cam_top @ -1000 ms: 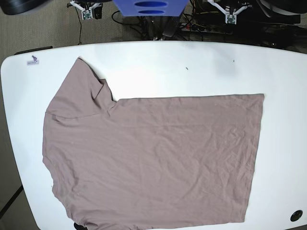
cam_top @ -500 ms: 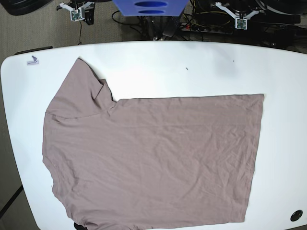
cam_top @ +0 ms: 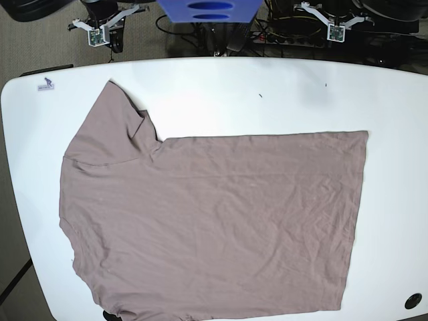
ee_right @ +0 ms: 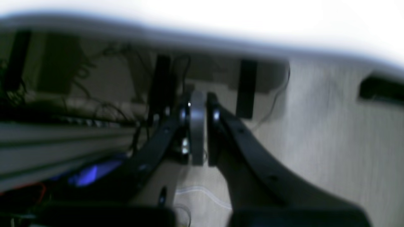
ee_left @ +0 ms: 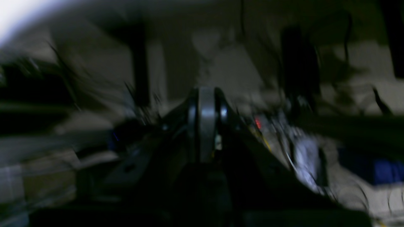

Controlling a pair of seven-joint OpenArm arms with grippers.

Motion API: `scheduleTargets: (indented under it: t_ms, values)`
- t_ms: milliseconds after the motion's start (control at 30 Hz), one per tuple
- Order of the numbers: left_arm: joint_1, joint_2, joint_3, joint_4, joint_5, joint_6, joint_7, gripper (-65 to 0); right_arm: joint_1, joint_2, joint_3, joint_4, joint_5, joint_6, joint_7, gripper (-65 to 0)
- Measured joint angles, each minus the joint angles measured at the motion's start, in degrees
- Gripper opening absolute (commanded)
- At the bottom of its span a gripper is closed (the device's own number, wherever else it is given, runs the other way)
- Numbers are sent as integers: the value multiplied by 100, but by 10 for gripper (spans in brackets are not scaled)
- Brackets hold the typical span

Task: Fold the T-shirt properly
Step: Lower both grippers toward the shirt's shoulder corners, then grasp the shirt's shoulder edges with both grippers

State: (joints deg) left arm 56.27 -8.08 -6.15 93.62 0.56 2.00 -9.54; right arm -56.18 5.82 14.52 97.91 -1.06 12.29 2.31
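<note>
The taupe T-shirt [cam_top: 214, 221] lies spread flat and wrinkled on the white table [cam_top: 267, 87]. Its neck end is at the left, one sleeve [cam_top: 110, 127] points to the back left, and the hem runs down the right side. Both grippers hang beyond the table's far edge, off the cloth. My right gripper [cam_top: 99, 32] is at the back left and my left gripper [cam_top: 338, 30] at the back right. In the blurred wrist views, the left gripper [ee_left: 206, 94] and the right gripper [ee_right: 199, 97] have their jaws shut on nothing.
A blue object [cam_top: 207, 10] stands behind the table's far edge, among cables on the floor. A small sticker [cam_top: 45, 85] marks the back left corner. A black round hole [cam_top: 413, 301] sits at the front right corner.
My right gripper has drifted left and slightly towards the table. My left gripper has shifted a little to the right. The T-shirt has not moved.
</note>
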Motion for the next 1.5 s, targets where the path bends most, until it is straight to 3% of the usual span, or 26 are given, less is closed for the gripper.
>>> scheduleTargets:
  t_ms: [300, 433, 900, 1133, 1233, 1300, 1500]
  values:
    - [105, 55, 24, 203, 433, -46, -256, -647, -22, 26, 109, 267, -22, 28, 28, -637]
    - [166, 33, 24, 422, 439, -20, -249, -647, -31, 35, 111, 352, -39, 177, 133, -637]
    - [203, 46, 15, 1130, 291, -7, -208, -633, 238, 173, 343, 433, -61, 92, 588, -636]
    - [-20, 151, -494, 1700, 157, -20, -61, -607, 654, 247, 251, 828, -20, 166, -131, -635]
    - [-157, 258, -713, 1711, 155, -20, 343, -612, 809, 254, 245, 1051, 31, 138, -542, -638]
    - [-334, 339, -861, 1716, 284, -63, 750, -614, 960, 240, 201, 1215, 28, 131, -1204, -638]
    - [-656, 424, -933, 1694, 675, -116, 887, -625, 1270, 221, 37, 1456, 44, 199, -1554, -640]
